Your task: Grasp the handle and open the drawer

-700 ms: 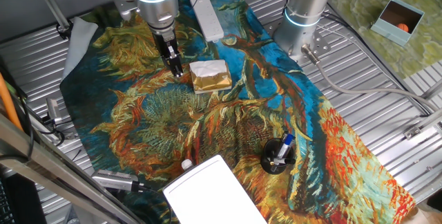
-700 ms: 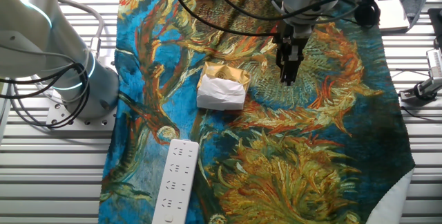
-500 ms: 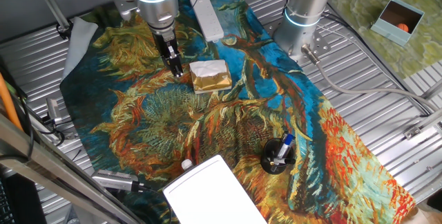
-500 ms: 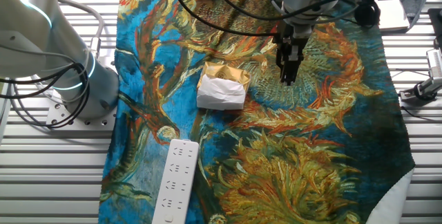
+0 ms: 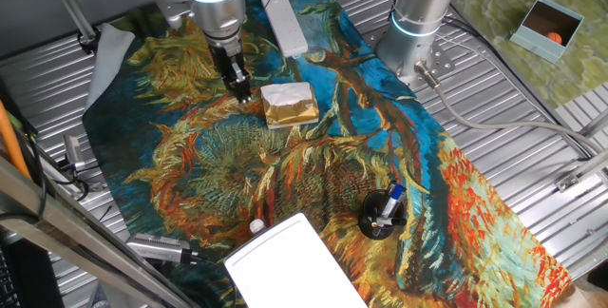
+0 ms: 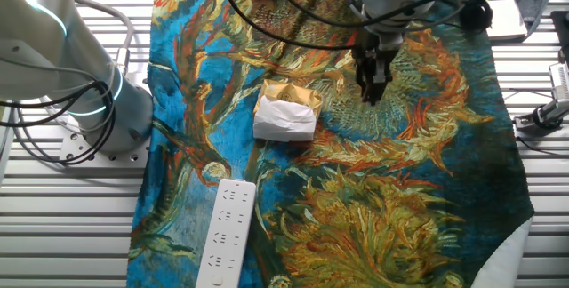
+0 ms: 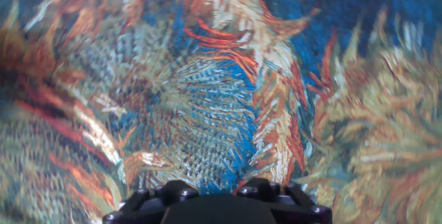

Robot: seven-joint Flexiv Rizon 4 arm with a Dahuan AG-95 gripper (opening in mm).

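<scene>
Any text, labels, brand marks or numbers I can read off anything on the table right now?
None can be read.
Power strip: rows of small marks on its face, too small to read.
Gold-and-white block: a faint mark on the gold, too blurred to read.
Drawer and its handle: plain white.
Hand view: only the patterned cloth, blurred.

gripper (image 6: 373, 92) lifted slightly above the cloth (image 6: 427, 199)
</scene>
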